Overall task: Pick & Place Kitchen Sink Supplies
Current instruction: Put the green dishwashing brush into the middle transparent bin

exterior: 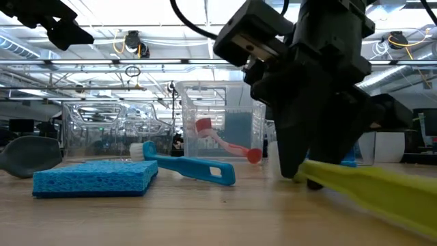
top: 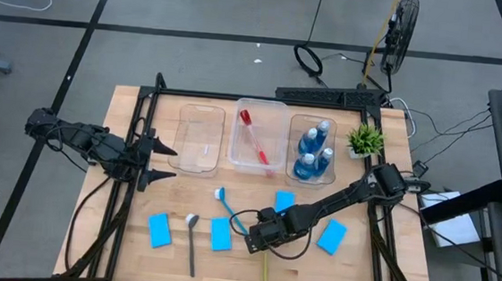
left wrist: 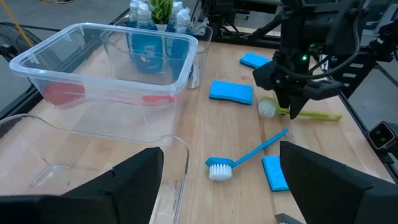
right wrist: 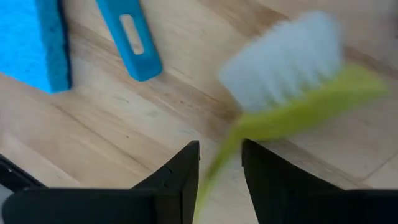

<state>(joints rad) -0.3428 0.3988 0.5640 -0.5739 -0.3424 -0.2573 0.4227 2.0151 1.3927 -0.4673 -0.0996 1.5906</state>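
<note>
The yellow-green brush [left wrist: 311, 114] lies near the table's [top: 118, 238] front edge, around mid-width, handle pointing at that edge. It looks light and stiff, a slim, likely slick plastic stem; the best hold is across the handle just behind the white bristle head, where the right gripper [right wrist: 221, 165] is about to close. The left gripper [top: 155, 158] waits spread apart beside the empty tub [top: 199, 138].

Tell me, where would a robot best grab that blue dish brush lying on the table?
Probably mid-handle on the blue dish brush, coming straight down from above. It lies flat on the wooden table with open wood either side of its slim handle, so jaws set across the handle should fit; the bristled head looks bulkier and softer.
</note>
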